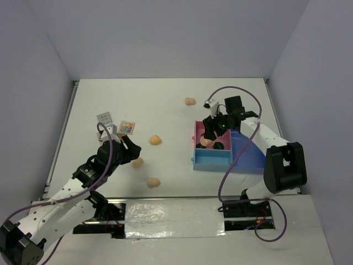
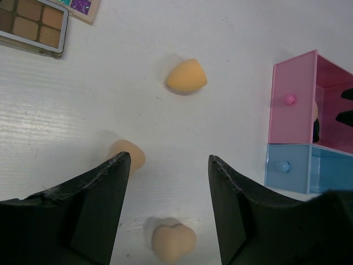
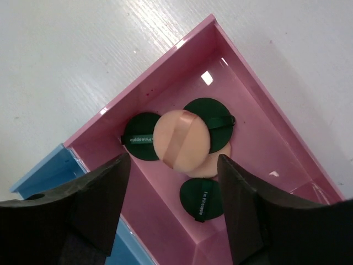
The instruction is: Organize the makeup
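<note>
The makeup is scattered. Peach sponges lie on the table: one (image 1: 155, 140) (image 2: 186, 77) in the middle, one (image 1: 138, 162) (image 2: 128, 153) beside my left finger, one (image 1: 153, 181) (image 2: 174, 241) nearer the front, and one (image 1: 190, 101) far back. Two palettes (image 1: 105, 118) (image 1: 127, 127) (image 2: 33, 25) lie at the left. My left gripper (image 1: 129, 149) (image 2: 168, 163) hangs open and empty above the table. My right gripper (image 1: 209, 135) (image 3: 172, 160) is open over the pink compartment (image 3: 259, 138), where a peach pad (image 3: 182, 141) rests on dark green discs (image 3: 140, 138) (image 3: 201, 199).
The pink-and-blue tray (image 1: 212, 160) (image 2: 292, 99) stands right of centre, with a darker blue part (image 1: 245, 152) on its right side. Grey walls enclose the table on three sides. Both arm bases are bolted at the near edge.
</note>
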